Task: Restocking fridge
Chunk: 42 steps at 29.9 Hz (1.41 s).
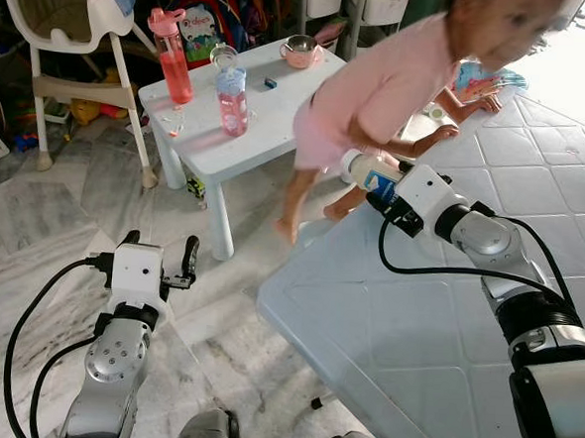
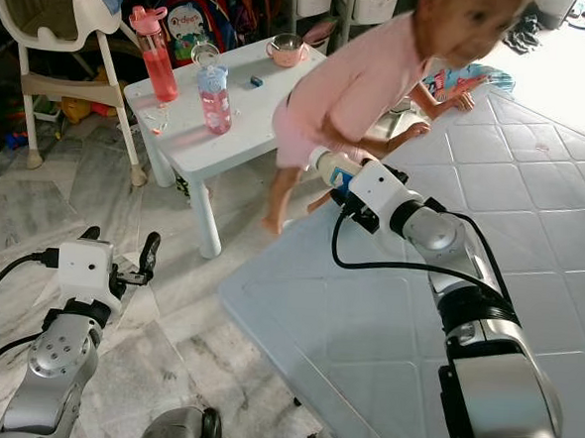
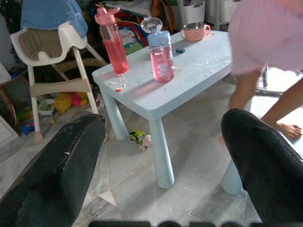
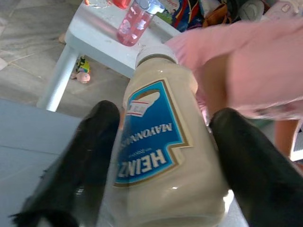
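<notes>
Mayonnaise bottle (image 4: pixel 161 142) clamped sideways between right end effector (image 1: pixel 381 193) fingers, carried above grey bench (image 1: pixel 405 335) edge for stocking; person (image 1: pixel 381 75) close ahead. Left end effector (image 1: pixel 161 256) open, empty, low.

Right end effector (image 1: pixel 382 190) around a mayonnaise bottle (image 1: pixel 368 174) beside a person in pink (image 1: pixel 380 85).

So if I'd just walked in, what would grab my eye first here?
Probably the person in pink leaning in close ahead of the right gripper, whose fingers hold a Heinz mayonnaise bottle over a pale blue surface. Next, the small white table further left, with two pink drink bottles and a cup.
</notes>
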Available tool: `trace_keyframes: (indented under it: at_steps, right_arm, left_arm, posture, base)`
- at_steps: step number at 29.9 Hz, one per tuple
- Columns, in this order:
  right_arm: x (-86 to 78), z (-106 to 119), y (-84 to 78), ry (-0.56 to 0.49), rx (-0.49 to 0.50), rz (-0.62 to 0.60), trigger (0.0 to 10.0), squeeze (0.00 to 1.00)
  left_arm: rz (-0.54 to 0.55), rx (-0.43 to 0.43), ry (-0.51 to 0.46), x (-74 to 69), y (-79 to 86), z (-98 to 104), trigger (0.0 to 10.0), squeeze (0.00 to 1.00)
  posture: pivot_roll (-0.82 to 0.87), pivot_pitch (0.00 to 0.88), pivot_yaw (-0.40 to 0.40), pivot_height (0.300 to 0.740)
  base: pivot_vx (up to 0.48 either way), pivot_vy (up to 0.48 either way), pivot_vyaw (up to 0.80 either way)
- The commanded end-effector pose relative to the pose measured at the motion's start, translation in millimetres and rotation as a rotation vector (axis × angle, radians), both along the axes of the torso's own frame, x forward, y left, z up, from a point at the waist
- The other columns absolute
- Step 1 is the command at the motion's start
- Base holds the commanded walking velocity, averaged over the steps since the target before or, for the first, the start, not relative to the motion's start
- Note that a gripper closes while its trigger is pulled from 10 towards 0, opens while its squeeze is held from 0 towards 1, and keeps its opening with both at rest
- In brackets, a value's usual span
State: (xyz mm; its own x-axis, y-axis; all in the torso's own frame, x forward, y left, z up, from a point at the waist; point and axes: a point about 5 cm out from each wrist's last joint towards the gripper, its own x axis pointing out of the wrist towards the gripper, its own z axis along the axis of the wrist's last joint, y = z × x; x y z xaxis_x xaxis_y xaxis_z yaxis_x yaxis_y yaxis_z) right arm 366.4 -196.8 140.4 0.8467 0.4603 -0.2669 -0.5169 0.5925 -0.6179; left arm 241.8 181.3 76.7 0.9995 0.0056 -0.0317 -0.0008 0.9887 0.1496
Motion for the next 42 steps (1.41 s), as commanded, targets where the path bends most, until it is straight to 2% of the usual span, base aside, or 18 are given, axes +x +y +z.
trace_keyframes:
  at_steps: [1, 6, 14, 15, 20, 26, 27, 28, 29, 30, 33, 34, 35, 38, 40, 42]
  right_arm:
    - [-10.2, -28.6, -3.3, 0.141, -0.026, -0.004, 1.1, 0.0]
    - [-12.5, -33.6, -4.1, 0.158, -0.028, 0.0, 1.6, 0.0]
    - [-17.7, -42.6, -3.6, 0.21, -0.02, 0.011, 1.5, 0.0]
    - [-20.8, -47.9, -4.6, 0.249, -0.022, 0.015, 1.1, 0.0]
    - [-30.6, -58.9, -12.0, 0.311, -0.013, -0.001, 1.3, 0.0]
    - [-44.9, -66.2, -19.9, 0.336, 0.008, -0.013, 1.4, 0.0]
    - [-51.8, -68.6, -22.3, 0.345, 0.014, -0.012, 1.5, 0.0]
    - [-51.8, -68.6, -22.3, 0.345, 0.014, -0.012, 1.5, 0.0]
    - [-67.0, -72.8, -25.7, 0.364, 0.022, -0.015, 1.5, 0.0]
    - [-67.0, -72.8, -25.7, 0.364, 0.022, -0.015, 1.5, 0.0]
    - [-83.8, -76.3, -27.2, 0.387, 0.03, -0.021, 1.5, 0.0]
    - [-96.6, -80.1, -28.5, 0.411, 0.037, -0.032, 1.5, 0.0]
    - [-102.4, -81.6, -29.1, 0.421, 0.037, -0.037, 1.5, 0.0]
    - [-113.4, -83.7, -29.3, 0.439, 0.035, -0.047, 1.4, 0.0]
    - [-128.3, -87.5, -29.3, 0.468, 0.051, -0.07, 0.3, 0.0]
    - [-142.7, -90.5, -29.8, 0.494, 0.062, -0.1, 0.0, 0.0]
  left_arm:
    - [-0.01, 0.011, 0.005, 0.0, 0.6, 1.2, 10.0, 0.0]
    - [-0.008, 0.012, 0.008, 0.7, 0.4, 1.6, 10.0, 0.0]
    - [-0.005, 0.011, 0.01, 0.5, -0.5, 0.9, 10.0, 0.0]
    - [-0.005, 0.01, 0.01, 0.8, -1.0, 0.9, 10.0, 0.0]
    - [-0.003, 0.008, 0.009, 2.2, -2.2, 0.5, 10.0, 0.0]
    - [0.001, 0.004, 0.007, 4.0, -3.0, -0.1, 10.0, 0.0]
    - [0.002, 0.002, 0.006, 4.8, -3.6, -0.4, 10.0, 0.0]
    - [0.002, 0.002, 0.006, 4.8, -3.6, -0.4, 10.0, 0.0]
    - [0.002, -0.002, 0.005, 6.3, -4.5, -0.7, 10.0, 0.0]
    - [0.002, -0.002, 0.005, 6.3, -4.5, -0.7, 10.0, 0.0]
    - [0.001, -0.004, 0.005, 8.5, -5.5, -1.1, 10.0, 0.0]
    - [-0.002, -0.006, 0.003, 10.1, -6.0, -1.2, 10.0, 0.0]
    - [-0.003, -0.007, 0.002, 10.7, -6.3, -1.2, 10.0, 0.0]
    - [-0.004, -0.008, 0.001, 12.3, -7.0, -1.1, 10.0, 0.0]
    - [-0.006, -0.009, 0.0, 13.3, -7.4, -1.0, 10.0, 0.0]
    - [-0.01, -0.009, -0.001, 14.0, -7.9, -1.2, 10.0, 0.0]
  posture:
    - [0.08, 0.121, 0.07, 0.74]
    - [0.08, 0.121, 0.066, 0.74]
    - [0.08, 0.117, 0.065, 0.74]
    - [0.08, 0.115, 0.063, 0.74]
    - [0.07, 0.108, 0.056, 0.74]
    - [0.06, 0.095, 0.046, 0.74]
    - [0.05, 0.092, 0.044, 0.74]
    - [0.05, 0.092, 0.044, 0.74]
    - [0.04, 0.089, 0.043, 0.74]
    - [0.04, 0.089, 0.043, 0.74]
    - [0.03, 0.085, 0.041, 0.74]
    - [0.02, 0.081, 0.041, 0.74]
    - [0.02, 0.08, 0.041, 0.74]
    - [0.02, 0.077, 0.04, 0.74]
    - [0.01, 0.074, 0.041, 0.74]
    - [0.01, 0.074, 0.042, 0.74]
  base:
    - [0.0, 0.0, 0.0]
    - [0.0, 0.0, 0.0]
    - [0.0, 0.0, 0.0]
    - [0.0, 0.0, 0.0]
    - [0.0, 0.0, 0.0]
    - [0.0, 0.0, 0.0]
    - [0.0, 0.0, 0.0]
    - [0.0, 0.0, 0.0]
    - [0.0, 0.0, 0.0]
    - [0.0, 0.0, 0.0]
    - [0.0, 0.0, 0.0]
    - [0.0, 0.0, 0.0]
    - [0.0, 0.0, 0.0]
    - [0.0, 0.0, 0.0]
    - [0.0, 0.0, 0.0]
    - [0.0, 0.0, 0.0]
